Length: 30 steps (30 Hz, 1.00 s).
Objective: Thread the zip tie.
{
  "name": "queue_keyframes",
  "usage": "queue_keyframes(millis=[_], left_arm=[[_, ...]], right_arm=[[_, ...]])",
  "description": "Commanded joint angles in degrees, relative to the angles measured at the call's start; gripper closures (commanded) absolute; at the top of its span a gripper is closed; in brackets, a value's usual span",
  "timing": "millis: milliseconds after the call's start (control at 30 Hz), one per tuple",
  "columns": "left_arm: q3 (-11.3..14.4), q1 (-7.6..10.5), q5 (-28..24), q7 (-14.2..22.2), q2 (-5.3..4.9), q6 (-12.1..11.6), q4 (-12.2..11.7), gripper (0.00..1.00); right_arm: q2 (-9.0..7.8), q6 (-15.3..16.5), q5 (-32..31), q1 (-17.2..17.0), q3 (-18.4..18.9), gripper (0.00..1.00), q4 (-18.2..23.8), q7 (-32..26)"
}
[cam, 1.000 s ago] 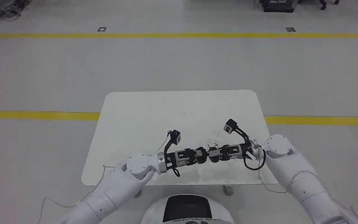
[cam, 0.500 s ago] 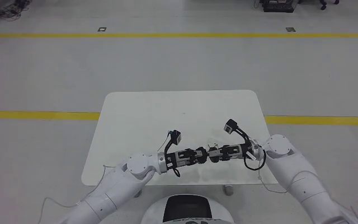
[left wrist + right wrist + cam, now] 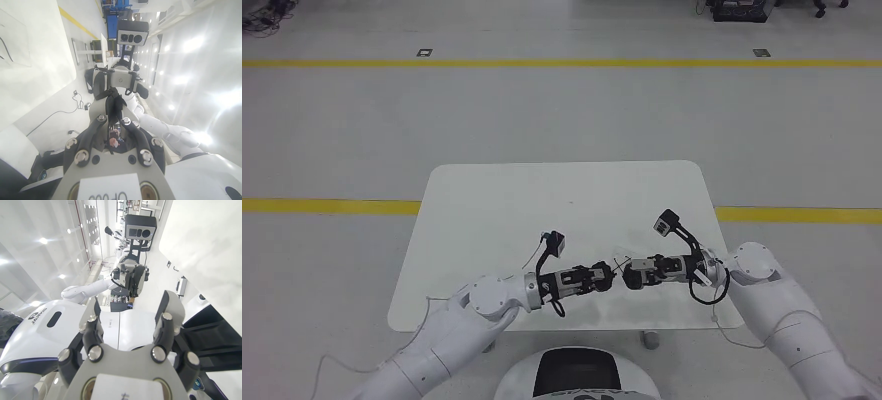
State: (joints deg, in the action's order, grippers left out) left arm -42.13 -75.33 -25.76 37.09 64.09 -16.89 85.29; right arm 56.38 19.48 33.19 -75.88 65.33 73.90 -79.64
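Observation:
My left gripper (image 3: pixel 610 277) hovers over the front middle of the white table (image 3: pixel 542 200), shut on a thin black zip tie (image 3: pixel 616 264). In the left wrist view the fingers (image 3: pixel 108 106) press together on the black strap (image 3: pixel 109 130), which runs back toward the palm. My right gripper (image 3: pixel 630 274) faces it from the right across a small gap, open. The right wrist view shows its two fingers (image 3: pixel 94 311) spread wide with nothing between them, and beyond them the left gripper (image 3: pixel 133 291) holding the black tie.
The table's near edge lies just below both grippers. A thin dark line (image 3: pixel 5 49) lies on the tabletop farther back. Grey floor with yellow lines (image 3: pixel 332 206) surrounds the table.
My right gripper has pulled back to the right, away from the left gripper it was touching. The left arm has stayed where it was with the zip tie.

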Motion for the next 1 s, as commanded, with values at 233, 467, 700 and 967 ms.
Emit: queue_keyframes(millis=[233, 467, 700, 967], left_arm=[[0.1, -0.39, 0.9, 0.0, -0.10, 0.0, 1.4, 1.00], [-2.2, -1.51, 1.7, -2.9, -0.70, -1.2, 0.2, 1.00], [-7.8, -5.61, 2.8, -4.0, -2.59, -2.6, 1.5, 1.00], [-12.5, -9.48, 3.5, -3.7, -3.92, -2.6, 4.4, 1.00]], right_arm=[[0.01, 0.0, 0.0, 0.0, -0.1, 0.00, -0.1, 0.0], [0.01, 0.0, 0.0, 0.0, -0.1, 0.00, -0.1, 0.0], [0.01, 0.0, 0.0, 0.0, -0.1, 0.00, -0.1, 0.0], [0.01, 0.0, 0.0, 0.0, -0.1, 0.00, -0.1, 0.0]])
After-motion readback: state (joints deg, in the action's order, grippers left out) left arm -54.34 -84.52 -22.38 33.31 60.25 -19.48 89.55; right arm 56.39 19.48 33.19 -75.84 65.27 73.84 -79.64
